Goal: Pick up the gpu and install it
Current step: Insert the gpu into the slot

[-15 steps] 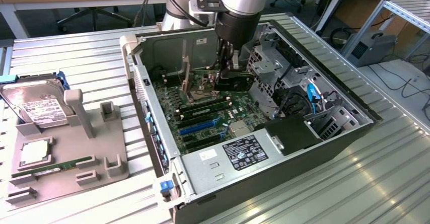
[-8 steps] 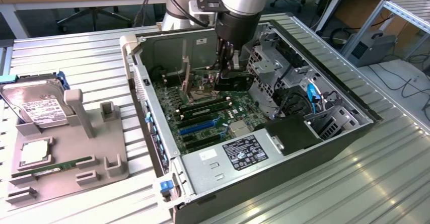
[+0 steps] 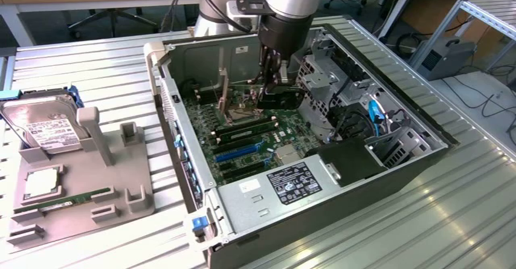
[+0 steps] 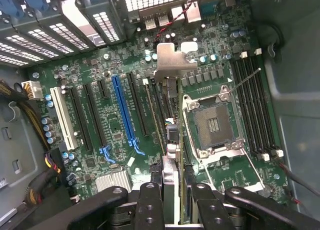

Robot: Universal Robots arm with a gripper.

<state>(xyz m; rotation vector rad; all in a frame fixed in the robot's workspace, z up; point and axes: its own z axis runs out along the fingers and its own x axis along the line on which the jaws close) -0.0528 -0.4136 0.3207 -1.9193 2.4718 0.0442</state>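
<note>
you have open room above the motherboard [image 3: 241, 137], since the computer case [image 3: 403, 166] has its side off. beside the board on the exterior view's right, the drive cage [image 3: 327, 78] and cables [image 3: 373, 115] crowd that side. at the board's near end the power supply [image 3: 282, 187] blocks entry. over the board's middle, the gripper [image 3: 274, 84] holding the gpu [image 4: 170, 140] edge-on already fills the gap.
</note>
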